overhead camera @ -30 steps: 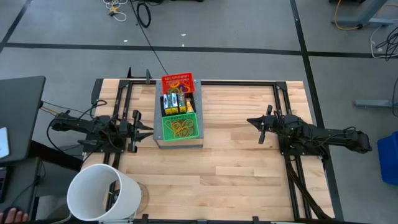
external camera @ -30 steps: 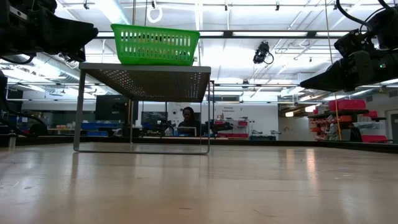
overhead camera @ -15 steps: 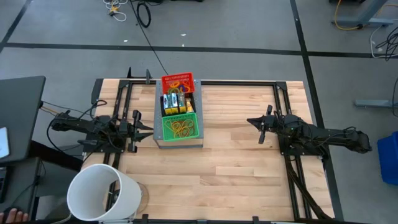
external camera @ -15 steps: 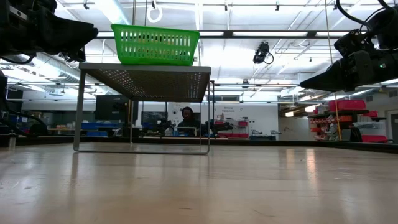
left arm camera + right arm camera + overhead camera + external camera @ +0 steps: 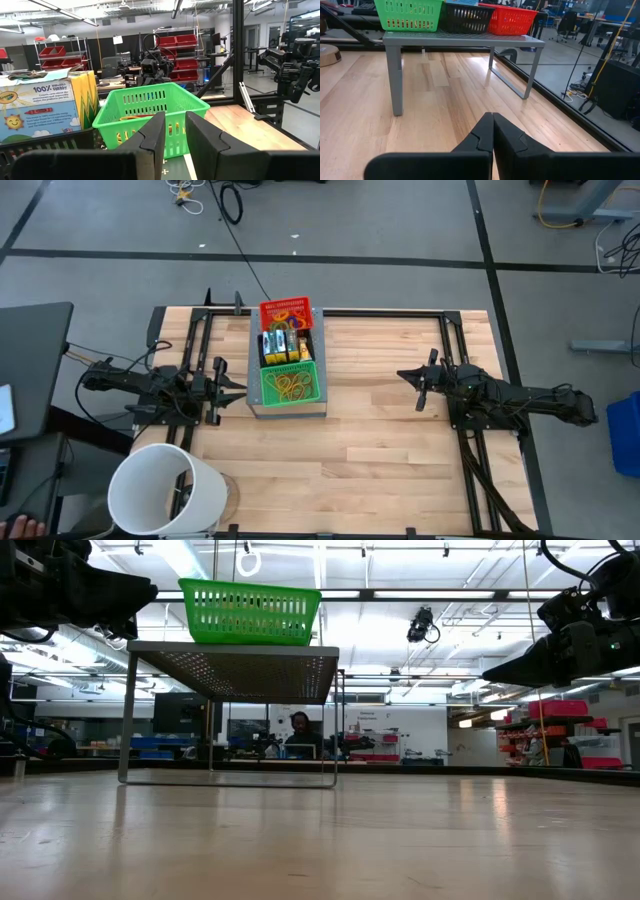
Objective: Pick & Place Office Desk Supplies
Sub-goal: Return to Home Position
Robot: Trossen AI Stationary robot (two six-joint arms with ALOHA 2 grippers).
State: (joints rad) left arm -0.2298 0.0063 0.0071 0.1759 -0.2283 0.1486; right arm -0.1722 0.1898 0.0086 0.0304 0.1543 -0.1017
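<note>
A grey metal shelf (image 5: 287, 406) stands at the back of the table, left of the middle, and carries three baskets in a row. The red basket (image 5: 287, 311), farthest, holds rubber bands. The black one (image 5: 285, 345) holds yellow-and-green crayon boxes (image 5: 40, 110). The green one (image 5: 290, 383), nearest, holds rubber bands (image 5: 292, 387). My left gripper (image 5: 240, 388) hovers level just left of the shelf, its fingers (image 5: 152, 137) a narrow gap apart with nothing between them. My right gripper (image 5: 403, 374) hovers level well right of the shelf, shut (image 5: 493, 131) and empty.
A large white bucket (image 5: 165, 490) stands at the table's near left corner. Black rails (image 5: 455, 370) run along both sides of the table. Bare wood (image 5: 390, 450) lies between the shelf and my right arm. A person (image 5: 300, 730) sits in the room beyond.
</note>
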